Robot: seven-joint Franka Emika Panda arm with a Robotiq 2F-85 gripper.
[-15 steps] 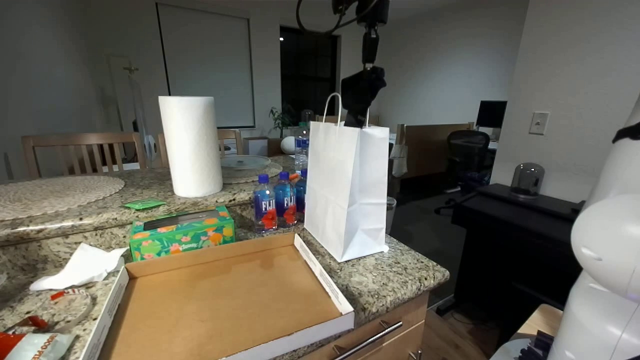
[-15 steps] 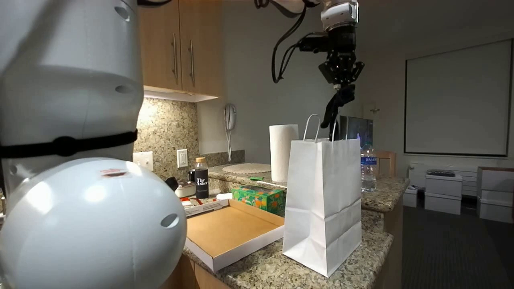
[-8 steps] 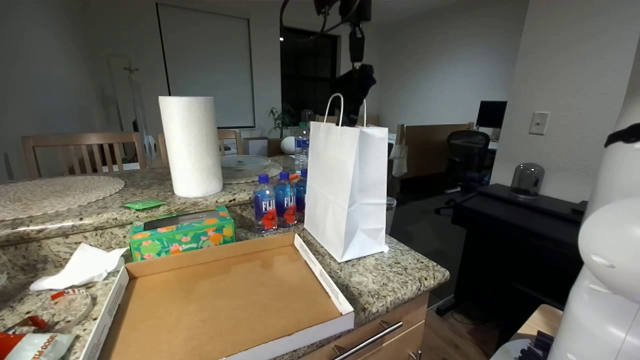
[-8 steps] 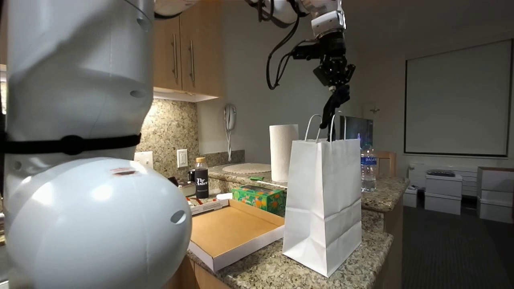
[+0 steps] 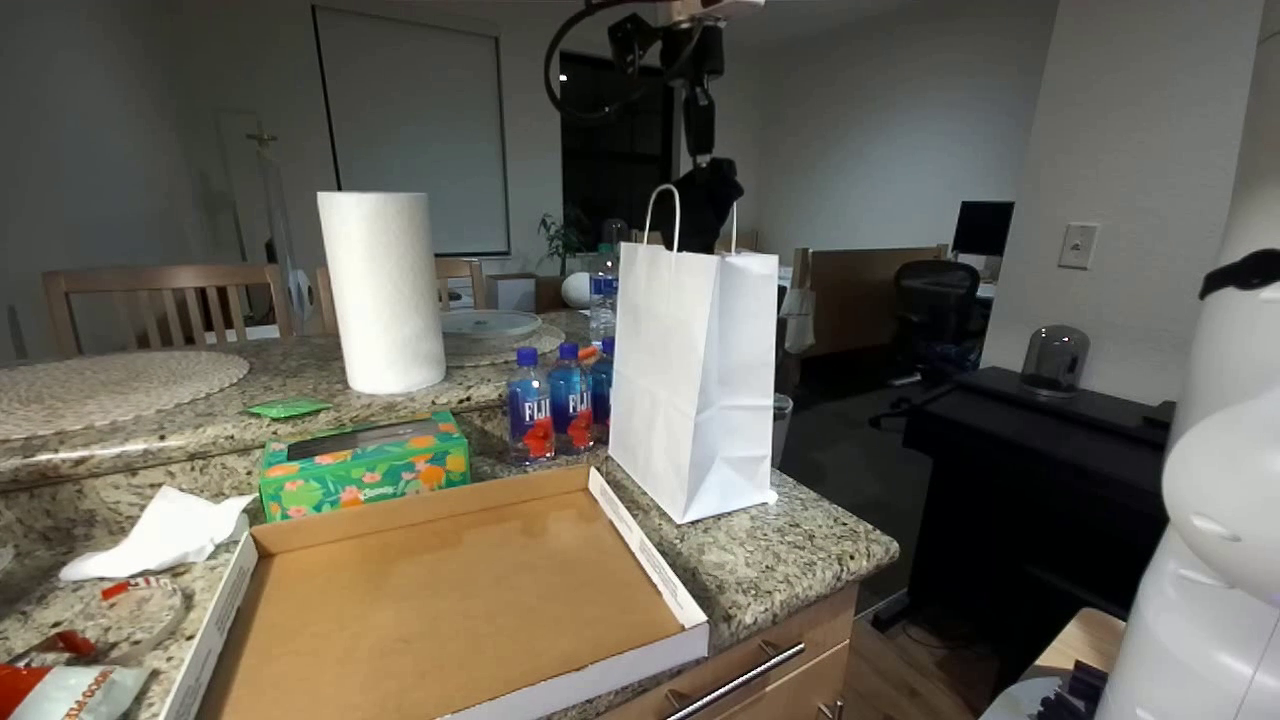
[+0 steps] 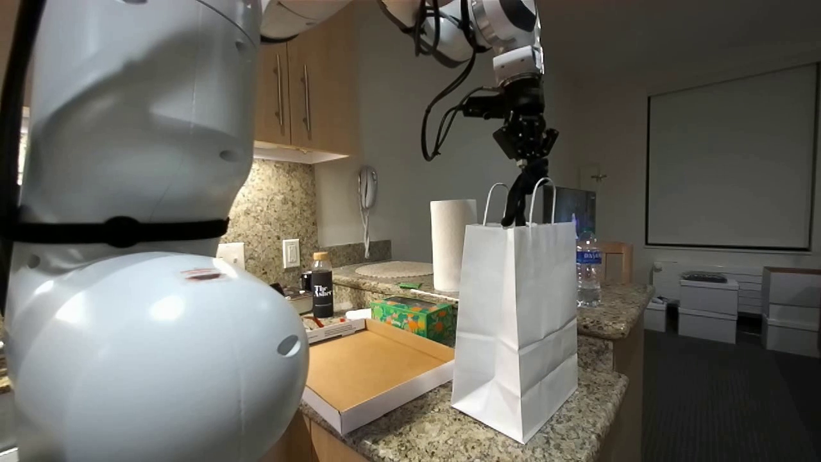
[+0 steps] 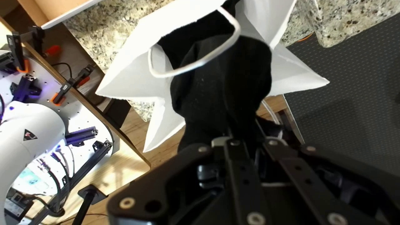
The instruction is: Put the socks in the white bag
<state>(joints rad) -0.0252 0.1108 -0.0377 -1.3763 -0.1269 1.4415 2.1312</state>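
The white bag (image 5: pixel 665 380) stands upright near the counter's end, its mouth up, its handles raised. My gripper (image 6: pixel 523 162) hangs above that mouth in both exterior views, shut on the top of the black socks (image 5: pixel 705 200). They dangle between the handles, and their lower end drops to the bag's rim, where it passes out of sight in an exterior view. In the wrist view the socks (image 7: pixel 225 78) hang over the opening of the bag (image 7: pixel 125 75), with a handle crossing in front of them. Dark cloth hides my fingertips, and the bag's inside looks black there.
A shallow cardboard tray (image 5: pixel 480 590) lies beside the bag. Several small water bottles (image 5: pixel 531 410) stand close behind it, with a green tissue box (image 5: pixel 365 470) and a paper towel roll (image 5: pixel 382 295) further along. The counter edge (image 5: pixel 870 555) is close to the bag.
In both exterior views my gripper has shifted left over the bag and then come down. The socks have sunk lower between the handles. The bag stays in place.
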